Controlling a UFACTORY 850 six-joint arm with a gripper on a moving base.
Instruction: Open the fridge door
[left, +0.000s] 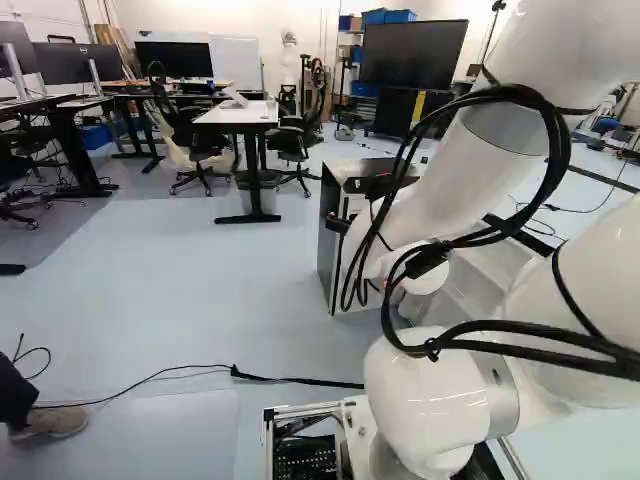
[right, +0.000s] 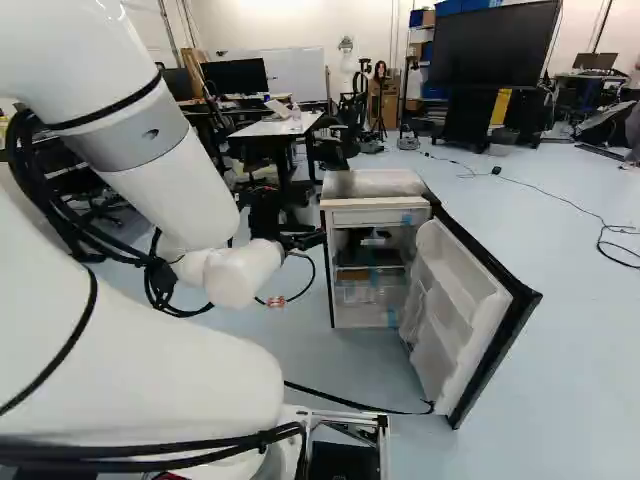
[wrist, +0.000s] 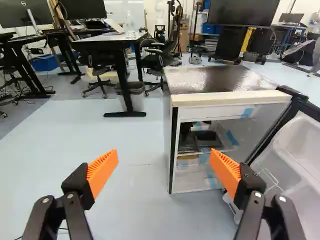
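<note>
1. White arm (left: 430, 190) nearest in left base view, rising from its joint at the foot; black cables (left: 560, 145) looped along it. Fridge (left: 327, 225) behind the arm, around mid-view, mostly hidden. Pale inner side of the door partly visible past the arm. White tabletop (left: 238, 114) farther back, bottle on top, chairs (left: 190, 140) near it. Black cord (left: 290, 379) across the floor (left: 200, 300).
2. Right base view: arm fills the left side, bends down toward mid-view. Black tool (right: 300, 240) at its end, near the fridge's side by the front edge; contact cannot be told. Fridge upright on floor, right of the tool, front facing the base. Door (right: 455, 310) wide open, swung out on the fridge's right side, shelved inner face showing, black outer edge. Shelves, clear drawers and blue tape inside the fridge. Large screen (right: 495, 45) upright at the back.
3. Wrist view: tool (wrist: 164, 162) spread wide, orange pads (wrist: 102, 172) well apart, holding nothing. Fridge ahead, one pad overlapping its front in view; touch cannot be told. Door open beside that same finger, part of its inner face showing. Tabletop and chairs beyond.
</note>
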